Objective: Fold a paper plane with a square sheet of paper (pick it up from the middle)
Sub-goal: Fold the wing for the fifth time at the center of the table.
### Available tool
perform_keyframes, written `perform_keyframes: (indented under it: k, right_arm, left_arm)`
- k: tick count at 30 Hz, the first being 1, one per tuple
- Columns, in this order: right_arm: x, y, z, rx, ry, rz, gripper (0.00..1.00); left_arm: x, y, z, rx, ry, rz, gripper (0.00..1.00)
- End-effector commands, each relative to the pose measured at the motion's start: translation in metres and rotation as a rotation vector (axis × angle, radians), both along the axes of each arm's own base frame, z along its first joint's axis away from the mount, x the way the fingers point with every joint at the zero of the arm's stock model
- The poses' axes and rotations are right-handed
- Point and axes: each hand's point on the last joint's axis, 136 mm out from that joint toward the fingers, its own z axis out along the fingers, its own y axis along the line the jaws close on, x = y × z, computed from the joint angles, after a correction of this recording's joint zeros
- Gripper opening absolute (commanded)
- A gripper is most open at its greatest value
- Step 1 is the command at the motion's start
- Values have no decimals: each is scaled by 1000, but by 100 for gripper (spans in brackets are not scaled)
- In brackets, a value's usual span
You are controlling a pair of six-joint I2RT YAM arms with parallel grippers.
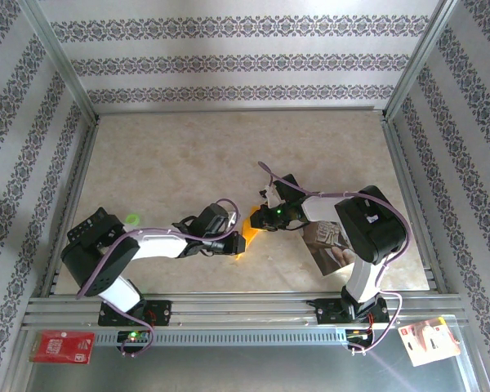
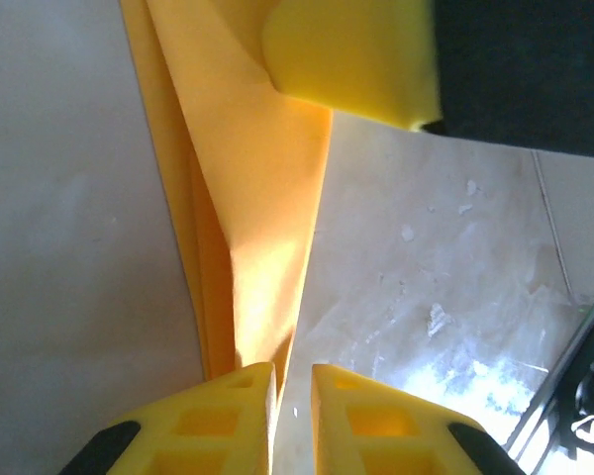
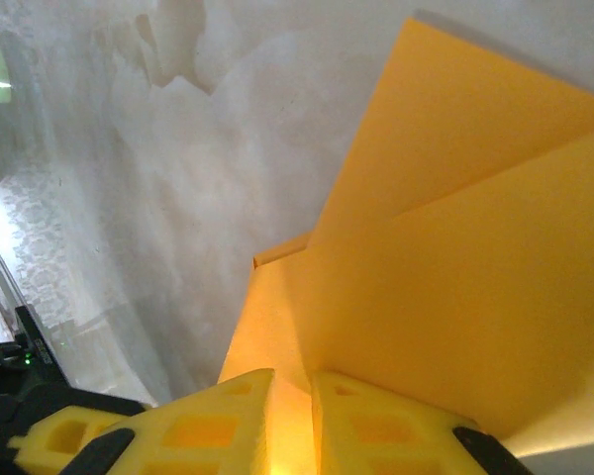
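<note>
Presently, both arms reach inward and meet over the near middle of the table [image 1: 188,155], with the orange paper [image 1: 247,234] between their tips.

Left gripper [image 2: 292,381]: the jaws stand narrow, with only a thin gap between the yellow fingers. One end of the orange paper runs down to that gap and passes beneath the left finger. From there the paper stretches away as a long, narrow, folded strip with at least two layers and a crease along its length. Its far end passes under one yellow finger [image 2: 356,54] of the other arm.

Right gripper [image 3: 292,381]: the jaws are likewise narrow and part open over the same paper. The paper rises from between the fingers in broad overlapping panels, and a stepped fold edge shows on the left side (the layers there are plainly doubled).

Position of the paper: it is under the fingers at both ends, spanning the short space between the two grippers, just ahead of the arm bases. I cannot tell whether its underside touches the table or hangs clear of it.

Other items noted: a glossy photo sheet [image 1: 333,249] lies on the table under the right arm, apart from the paper. A red card [image 1: 63,346] lies off the table, at the near left corner of the frame rail.
</note>
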Motion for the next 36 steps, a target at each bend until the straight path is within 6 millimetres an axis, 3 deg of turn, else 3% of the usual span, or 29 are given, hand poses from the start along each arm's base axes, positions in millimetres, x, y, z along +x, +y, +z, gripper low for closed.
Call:
perform_keyframes:
  k: [1,3,9,15,28,36]
  right_arm:
    - [-7,-17,-29,-92,45,-20,20]
    - [-7,-17,-30,-92,47,-22,20]
    - [-7,-17,-29,-91,45,-21,20]
    - [-7,-18,-29,-93,45,-23,20]
    - [-7,-18,-30,-94,49,-22,20]
    - [-8,-19,-32,-97,51,-21,20]
  left_arm:
    - [0,-1,17,-7,-24,-29,16]
    - [4,-9,28,-51,-41,-30,16]
    - [12,-26,35,-88,-46,-60,17]
    - [9,-39,26,-66,-19,-109,18]
    - [5,-18,-15,45,47,-83,17]
    - [-1,-7,-23,69,61,-78,17]
